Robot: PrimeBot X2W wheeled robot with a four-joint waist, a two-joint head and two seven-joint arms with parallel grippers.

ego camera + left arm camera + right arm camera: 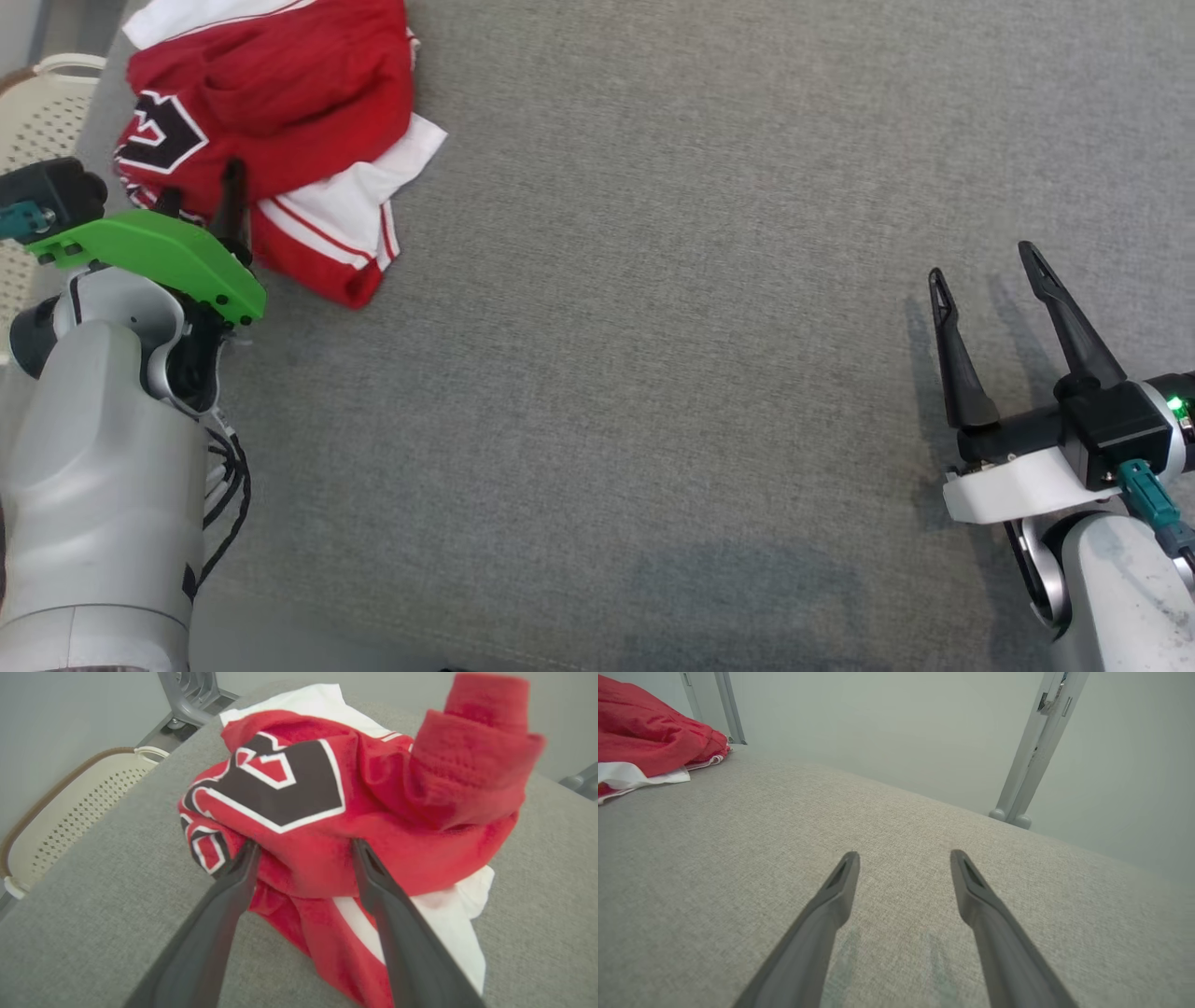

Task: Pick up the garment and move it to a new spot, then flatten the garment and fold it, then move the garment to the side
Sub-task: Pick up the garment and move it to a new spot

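Head view takes in a grey cloth-covered worktop, most of it bare. The garment, red with white panels and a dark crest, lies bunched in a heap at the worktop's far left corner, one white flap trailing toward the middle. A cream basket stands just off the left edge, beside that corner.

Left tool is at the heap's near side. In the left wrist view its two fingers are spread wide, and their tips meet a thick red fold under the crest, one on each side of it. Nothing is pinched yet. Right tool hovers low over bare cloth near the right edge, well apart from the garment, its fingers spread and holding nothing.

By my reading this is the very first step: the pick-up is being set up and the move to a new spot has not begun. The next move calls for the left tool to shut firmly on that fold, taking enough layers that the heap comes up whole, then lift and carry it toward the open middle, where both tools can reach to flatten it.
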